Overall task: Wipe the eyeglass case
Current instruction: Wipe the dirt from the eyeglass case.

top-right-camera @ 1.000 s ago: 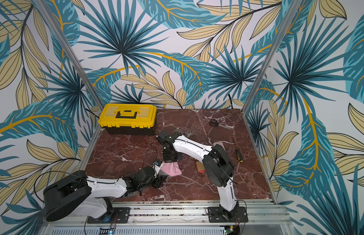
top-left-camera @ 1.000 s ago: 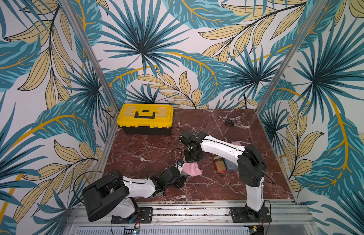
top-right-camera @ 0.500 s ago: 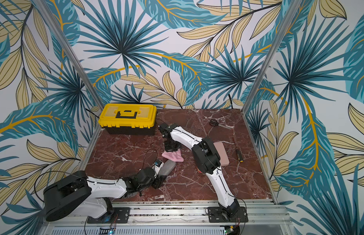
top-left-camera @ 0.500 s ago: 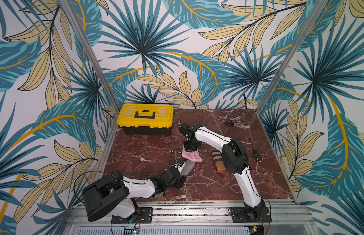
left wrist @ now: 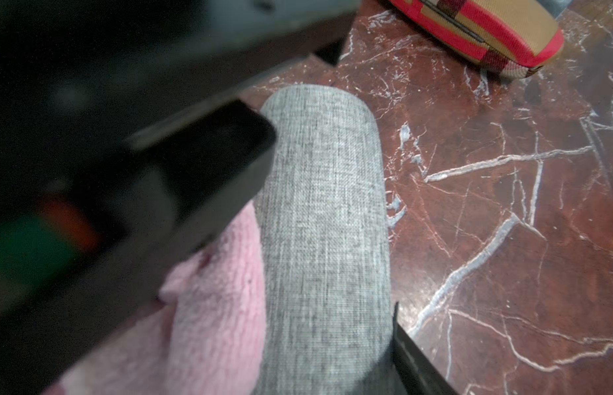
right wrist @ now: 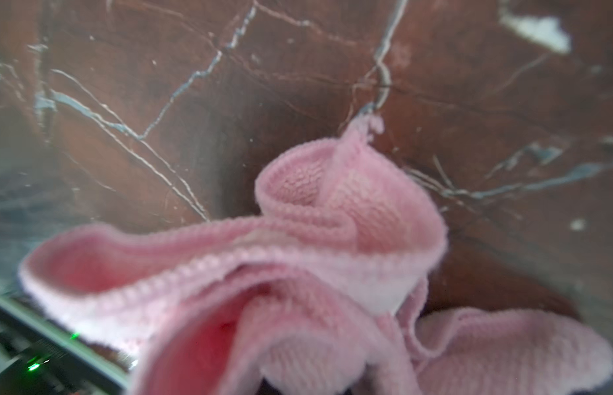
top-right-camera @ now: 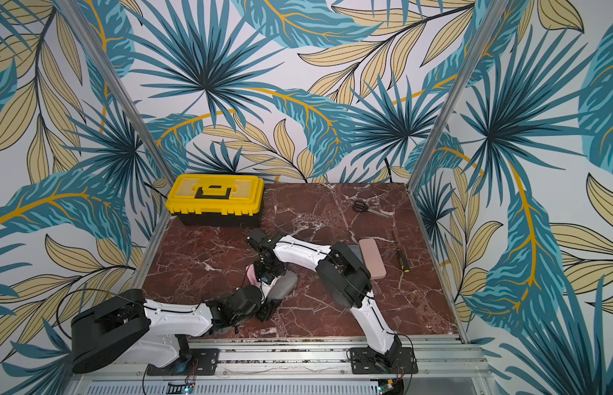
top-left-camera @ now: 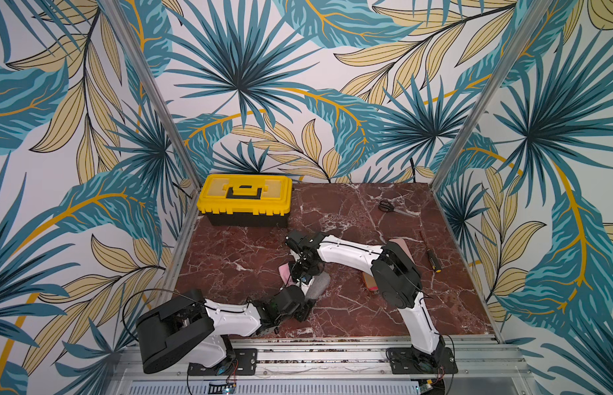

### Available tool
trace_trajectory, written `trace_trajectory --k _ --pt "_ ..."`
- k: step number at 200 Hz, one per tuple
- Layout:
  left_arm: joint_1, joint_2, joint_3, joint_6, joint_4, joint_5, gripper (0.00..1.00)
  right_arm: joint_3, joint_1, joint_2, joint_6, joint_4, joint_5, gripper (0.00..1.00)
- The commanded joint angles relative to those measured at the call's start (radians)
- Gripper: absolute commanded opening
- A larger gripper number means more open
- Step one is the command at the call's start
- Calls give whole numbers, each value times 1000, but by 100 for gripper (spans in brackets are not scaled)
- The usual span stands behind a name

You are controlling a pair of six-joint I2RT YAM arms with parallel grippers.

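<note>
Grey eyeglass case (left wrist: 322, 222) clamped in left gripper (top-left-camera: 306, 303) — pink cloth (right wrist: 298, 273) pinched tight in right gripper (top-left-camera: 300, 275), touching the case's side.

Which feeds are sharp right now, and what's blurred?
Left wrist: grey case weave crisp, dark housing close to the lens is out of focus. Right wrist: pink cloth soft, blurred nearest the lens. Both top views: sharp, evenly lit, no glare on the marble table.
</note>
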Motion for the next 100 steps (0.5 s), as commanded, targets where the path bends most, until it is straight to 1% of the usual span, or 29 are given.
trace_trajectory --k 1,8,11,19,37,52,65,74,89,100 --pt "30 -36 -33 -71 -50 -118 27 -56 -37 2 12 -83 -94 0" --pt "31 -44 -33 -77 -61 -121 26 -59 -54 -7 -8 -105 -56 0" --pt "32 -48 -33 -80 -65 -122 26 -60 -90 -9 -18 -115 -36 0" --pt "31 -56 -33 -91 -81 -129 26 -55 -124 -18 -49 -151 31 0" --pt "31 -70 -34 -109 -118 -139 26 -31 -169 -15 -122 -244 200 0" --pt "29 -73 -36 -120 -127 -140 26 -35 -202 -17 -149 -273 277 0" --pt "30 -64 -37 -127 -130 -140 26 -55 -225 -32 -152 -274 303 0" --pt "30 -50 -32 -128 -131 -136 26 -71 -232 -45 -147 -267 300 0" --pt "30 -20 -18 -126 -130 -124 26 -96 -233 -72 -131 -246 281 0" --pt "30 4 -3 -117 -129 -112 26 -118 -232 -94 -106 -212 234 0"
